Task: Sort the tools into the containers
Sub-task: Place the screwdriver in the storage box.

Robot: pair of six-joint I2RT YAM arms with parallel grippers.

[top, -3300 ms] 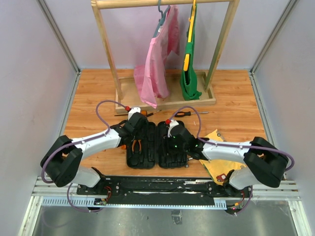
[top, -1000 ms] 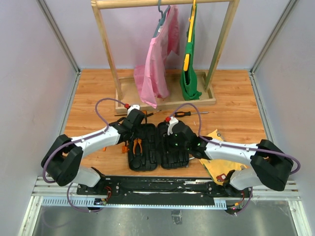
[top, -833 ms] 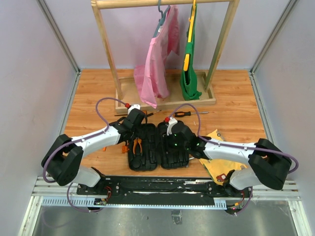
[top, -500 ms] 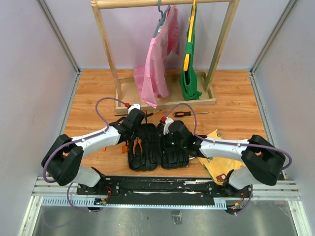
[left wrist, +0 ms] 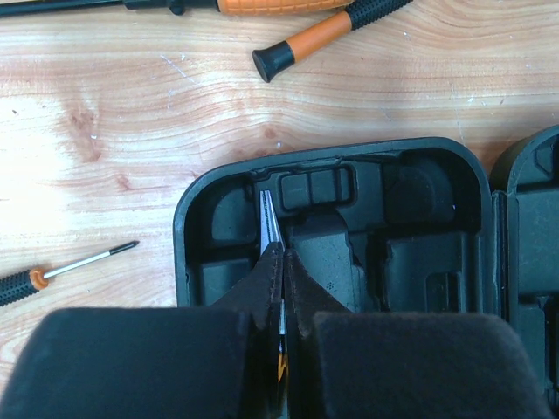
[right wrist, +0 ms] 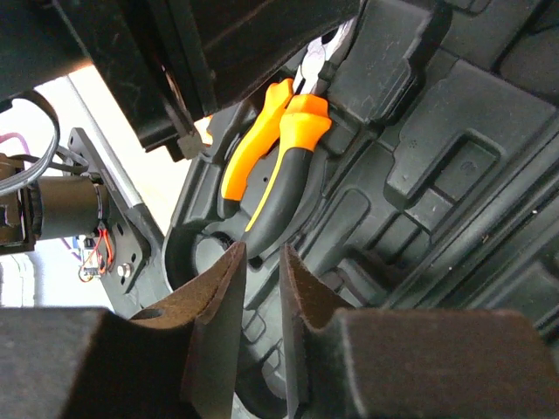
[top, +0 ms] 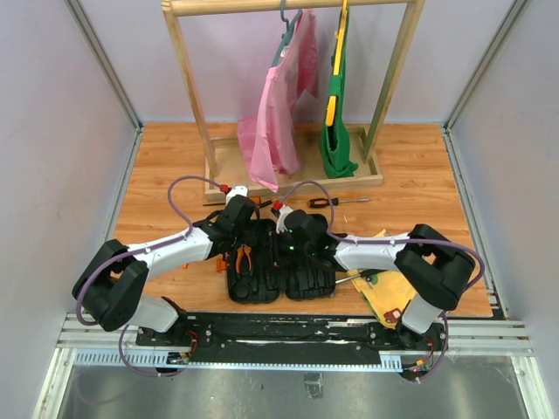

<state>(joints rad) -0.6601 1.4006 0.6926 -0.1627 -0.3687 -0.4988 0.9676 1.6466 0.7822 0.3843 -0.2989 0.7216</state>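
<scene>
Left end effector [left wrist: 278,262] shut on nothing just above metal nose of orange-handled pliers [right wrist: 301,118] lying in black tool case [left wrist: 419,253]; right end effector [right wrist: 262,266] narrowly parted, empty.

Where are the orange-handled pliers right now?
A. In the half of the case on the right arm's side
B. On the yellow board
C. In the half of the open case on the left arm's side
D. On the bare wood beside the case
C: the orange-handled pliers lie inside a moulded recess of the black tool case, in the half under the left arm, not on the wood.
</scene>
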